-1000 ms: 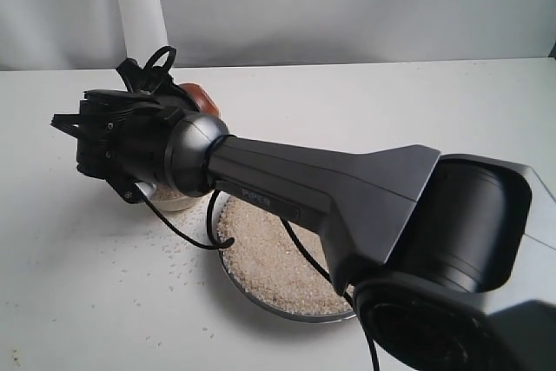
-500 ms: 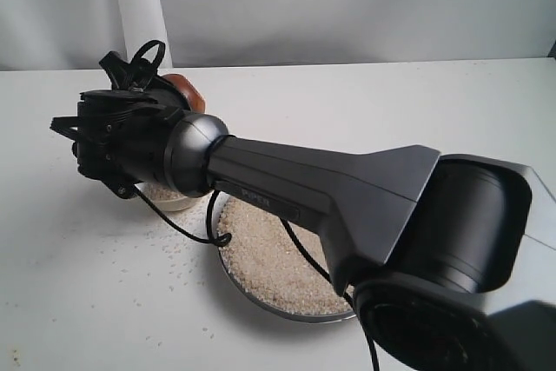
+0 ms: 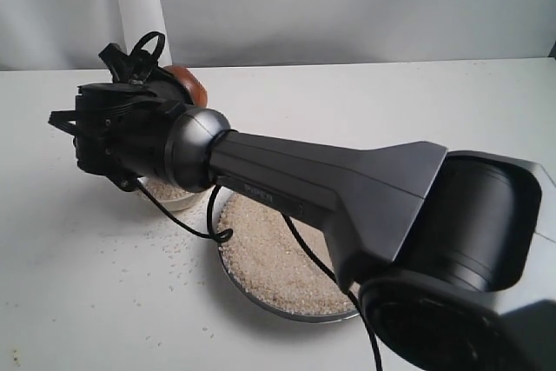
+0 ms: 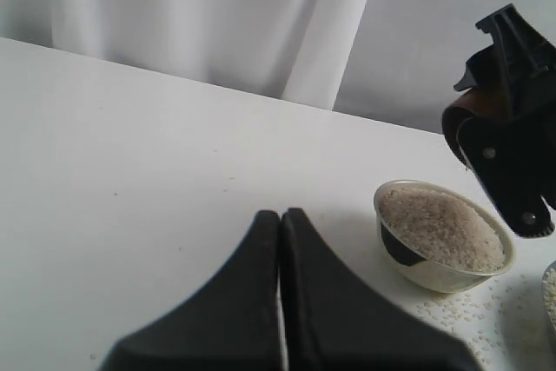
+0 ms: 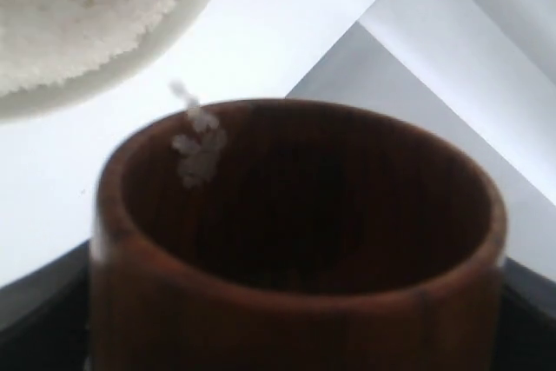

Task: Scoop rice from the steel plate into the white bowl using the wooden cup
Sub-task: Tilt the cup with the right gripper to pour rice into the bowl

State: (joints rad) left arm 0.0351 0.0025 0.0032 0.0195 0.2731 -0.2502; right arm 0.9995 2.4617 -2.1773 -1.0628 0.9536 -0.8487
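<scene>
My right gripper (image 3: 155, 74) reaches across the exterior view to the far left and is shut on the wooden cup (image 3: 188, 84) (image 5: 295, 249). The cup is tipped over just above the white bowl (image 3: 174, 200) (image 4: 434, 274). Its dark inside looks nearly empty, with a few grains (image 5: 200, 145) at its lip. Rice (image 4: 439, 228) fills the bowl to the brim. The steel plate (image 3: 254, 303) lies nearer, beside the bowl, with a wide bed of rice (image 3: 278, 258), partly hidden under the right arm. My left gripper (image 4: 280, 215) hangs shut and empty over bare table, apart from the bowl.
Loose grains (image 3: 165, 245) are strewn on the white table around the bowl and plate. A white pillar (image 3: 135, 6) and a grey backdrop stand behind. The right arm's big black body (image 3: 365, 206) covers much of the exterior view.
The right wrist has rolled and risen slightly over the bowl, turning the wooden cup with it. Bowl and plate have stayed in place.
</scene>
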